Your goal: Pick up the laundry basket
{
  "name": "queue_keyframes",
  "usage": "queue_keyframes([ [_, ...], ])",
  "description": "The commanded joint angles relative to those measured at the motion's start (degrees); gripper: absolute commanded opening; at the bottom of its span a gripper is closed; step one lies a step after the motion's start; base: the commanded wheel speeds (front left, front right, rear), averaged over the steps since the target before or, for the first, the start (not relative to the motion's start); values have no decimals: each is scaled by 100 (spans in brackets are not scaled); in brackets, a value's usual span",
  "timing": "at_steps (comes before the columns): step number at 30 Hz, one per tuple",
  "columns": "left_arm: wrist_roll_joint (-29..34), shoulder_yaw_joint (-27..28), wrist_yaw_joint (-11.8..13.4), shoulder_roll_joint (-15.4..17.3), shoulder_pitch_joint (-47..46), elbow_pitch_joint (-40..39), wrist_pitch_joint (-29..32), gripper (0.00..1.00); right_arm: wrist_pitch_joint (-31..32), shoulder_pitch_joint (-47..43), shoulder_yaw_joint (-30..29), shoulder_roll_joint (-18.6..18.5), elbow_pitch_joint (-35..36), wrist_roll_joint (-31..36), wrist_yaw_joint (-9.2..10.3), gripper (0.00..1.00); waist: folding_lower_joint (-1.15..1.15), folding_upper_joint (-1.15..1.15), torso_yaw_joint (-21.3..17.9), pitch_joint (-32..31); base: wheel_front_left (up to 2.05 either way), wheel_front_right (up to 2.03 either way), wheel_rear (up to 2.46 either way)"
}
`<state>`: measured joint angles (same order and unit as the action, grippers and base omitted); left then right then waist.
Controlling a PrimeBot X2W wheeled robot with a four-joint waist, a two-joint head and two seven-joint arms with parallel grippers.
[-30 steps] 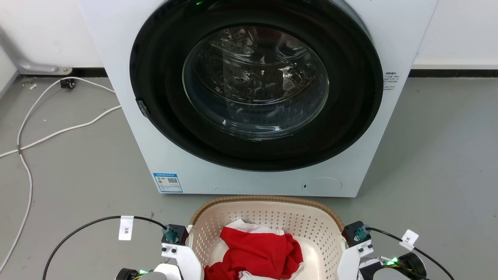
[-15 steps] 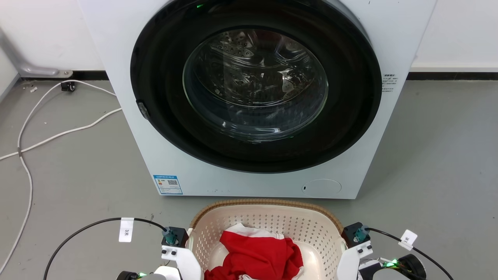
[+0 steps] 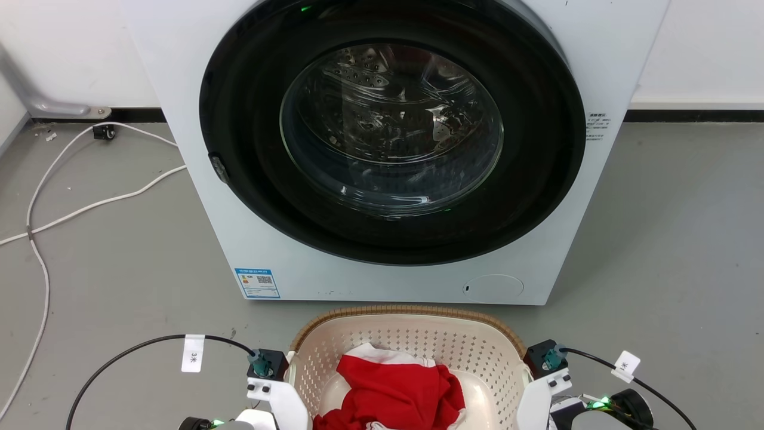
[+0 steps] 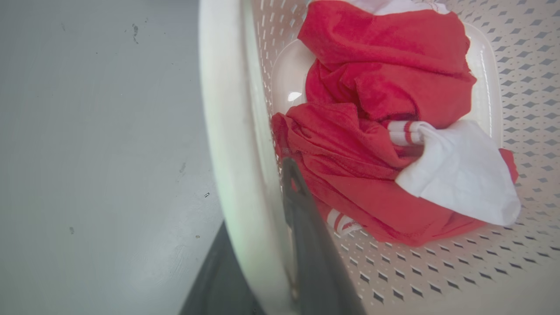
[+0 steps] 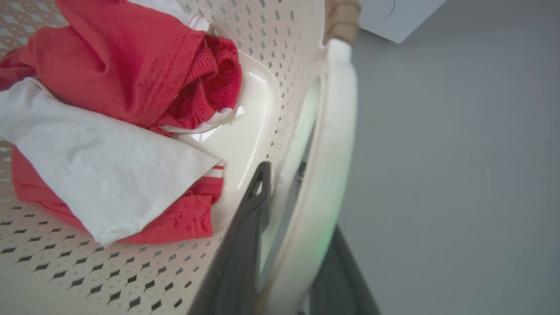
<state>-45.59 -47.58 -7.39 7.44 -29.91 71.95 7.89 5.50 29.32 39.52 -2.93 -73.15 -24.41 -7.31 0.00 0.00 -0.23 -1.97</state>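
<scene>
The cream perforated laundry basket [image 3: 412,312] with brown woven rim sits at the bottom centre of the head view, just in front of the washer. Red and white clothes [image 3: 397,388] lie in it. In the left wrist view my left gripper [image 4: 256,197] straddles the basket's white left handle [image 4: 227,109], with one dark finger inside the basket and one outside, both pressed to it. My right gripper [image 5: 302,201] grips the white right handle [image 5: 334,131] the same way. I cannot tell whether the basket is off the floor.
A white front-loading washer [image 3: 250,239] with its round dark door [image 3: 394,131] shut stands right behind the basket. White cables [image 3: 36,227] run over the grey floor at the left. Black tagged cables [image 3: 149,343] loop from both wrists. Open floor lies at the right.
The whole head view has shifted down a little over the last second, so the camera moved. Both grippers keep their hold on the handles, and the clothes lie as before.
</scene>
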Motion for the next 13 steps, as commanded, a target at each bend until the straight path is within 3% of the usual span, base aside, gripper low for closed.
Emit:
queue_keyframes([
  [1,-28,-35,-3,28,-123,-27,-53,0,-32,38,87,8,-18,-5,-32,0,0,0,1,-2,0,0,0],
  [13,-205,-205,-4,44,-140,-20,-67,0,-40,93,218,8,-41,-144,-32,0,0,0,2,26,0,0,0],
])
